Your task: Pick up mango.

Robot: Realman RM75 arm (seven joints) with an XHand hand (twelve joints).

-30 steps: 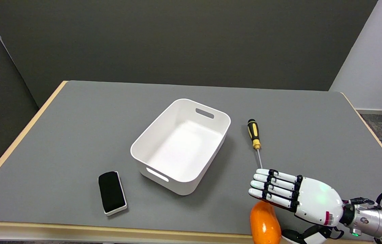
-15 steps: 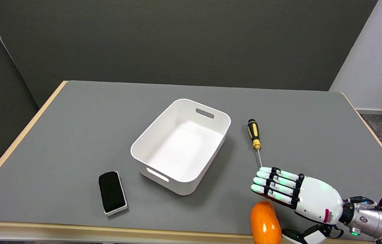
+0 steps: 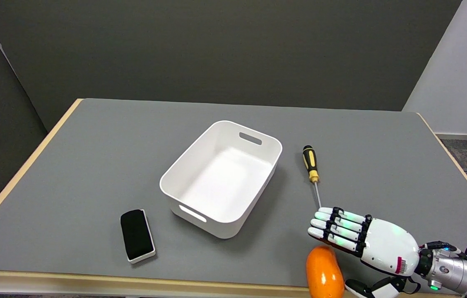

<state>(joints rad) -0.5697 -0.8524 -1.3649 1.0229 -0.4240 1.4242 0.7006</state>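
**Orange mango at the near edge, right hand spread just above it**

Orange and oblong, the mango (image 3: pixel 324 272) lies at the near right edge of the grey table (image 3: pixel 92 165), its long axis running roughly toward and away from the camera, its near end cut off by the picture's bottom. The right hand (image 3: pixel 362 242) hangs just beyond and to the right of it, back of the hand up, fingers (image 3: pixel 335 224) extended side by side and pointing left across the mango's far end. It holds nothing; whether the fingers touch the fruit cannot be told. The thumb appears low, right of the mango, so the fruit sits between thumb and fingers. My judgement: closing needs the hand to come nearer and lower, across the short axis.

A screwdriver (image 3: pixel 310 164) lies beyond the fingertips, a white bin (image 3: pixel 221 178) left of that, and a board eraser (image 3: pixel 136 234) further left.
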